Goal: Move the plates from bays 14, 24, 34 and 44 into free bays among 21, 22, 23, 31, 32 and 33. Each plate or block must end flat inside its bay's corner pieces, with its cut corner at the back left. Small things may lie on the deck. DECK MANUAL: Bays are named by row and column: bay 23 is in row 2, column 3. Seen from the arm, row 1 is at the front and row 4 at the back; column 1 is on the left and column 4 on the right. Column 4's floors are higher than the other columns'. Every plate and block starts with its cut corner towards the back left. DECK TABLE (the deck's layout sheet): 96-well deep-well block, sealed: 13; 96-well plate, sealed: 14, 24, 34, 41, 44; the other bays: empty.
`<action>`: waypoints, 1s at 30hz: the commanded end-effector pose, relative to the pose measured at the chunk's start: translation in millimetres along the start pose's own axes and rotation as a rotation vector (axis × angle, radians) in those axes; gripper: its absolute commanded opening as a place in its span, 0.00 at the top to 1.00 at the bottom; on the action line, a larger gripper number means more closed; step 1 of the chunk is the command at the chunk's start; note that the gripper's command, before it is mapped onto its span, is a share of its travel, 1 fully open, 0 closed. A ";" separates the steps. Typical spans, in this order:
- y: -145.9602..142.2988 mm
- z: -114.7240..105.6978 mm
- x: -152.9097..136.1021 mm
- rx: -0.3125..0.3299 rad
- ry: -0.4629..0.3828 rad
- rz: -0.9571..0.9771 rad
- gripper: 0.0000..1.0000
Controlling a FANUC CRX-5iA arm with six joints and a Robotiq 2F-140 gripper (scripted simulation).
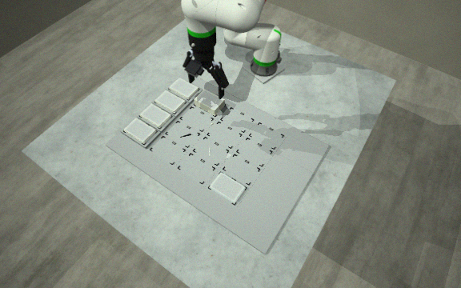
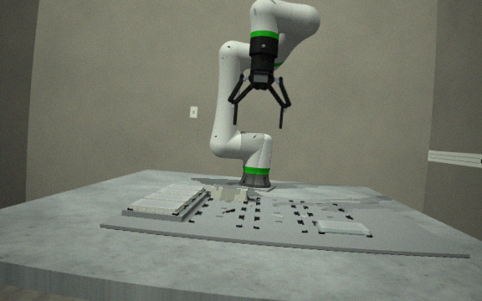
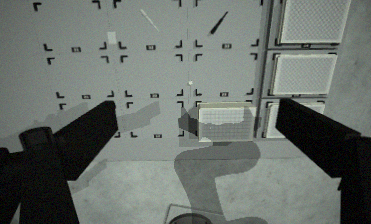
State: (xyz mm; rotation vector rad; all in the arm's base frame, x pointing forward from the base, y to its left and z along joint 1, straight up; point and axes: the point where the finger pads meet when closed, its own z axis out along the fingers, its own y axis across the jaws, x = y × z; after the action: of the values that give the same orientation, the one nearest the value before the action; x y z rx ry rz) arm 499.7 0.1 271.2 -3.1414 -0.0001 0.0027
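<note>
Marbled grey tabletop [image 1: 358, 92] [image 2: 57, 234] [image 3: 131, 187] | pale rectangular plates [image 1: 227, 187] [image 2: 343, 227] [image 3: 306, 74] (finely gridded) | black angular tool [image 1: 206, 89] [image 2: 258, 126] [image 3: 196, 114] wide open

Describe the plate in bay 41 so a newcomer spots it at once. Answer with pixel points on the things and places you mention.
On the table, find the wide grey deck board [image 1: 294, 192] [image 2: 417, 244]. Near the edge farthest from the arm's base, a flat, pale, sealed plate [image 1: 227, 187] [image 2: 343, 227] sits between black corner pieces. It stands alone, away from the row of four similar plates [image 1: 155, 116] [image 2: 166, 198] on the raised strip.

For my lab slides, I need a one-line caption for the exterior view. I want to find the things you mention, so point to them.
Open gripper [image 2: 258, 126] poised above the deck [image 2: 283, 246], four plates [image 2: 167, 197] lined up on the raised column.
</note>
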 end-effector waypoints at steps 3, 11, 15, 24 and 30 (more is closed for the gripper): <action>0.1 -0.8 0.3 0.000 0.002 0.000 0.00; 0.1 -0.8 0.3 0.000 0.002 0.000 0.00; 0.1 -0.8 0.3 0.000 0.002 0.000 0.00; -0.6 18.7 10.8 0.001 0.003 0.233 0.30; -1.1 32.3 17.4 0.002 0.003 0.433 0.30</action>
State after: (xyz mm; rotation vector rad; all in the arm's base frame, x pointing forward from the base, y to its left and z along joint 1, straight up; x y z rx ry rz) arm 513.6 1.1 244.4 -3.0980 0.4860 0.0054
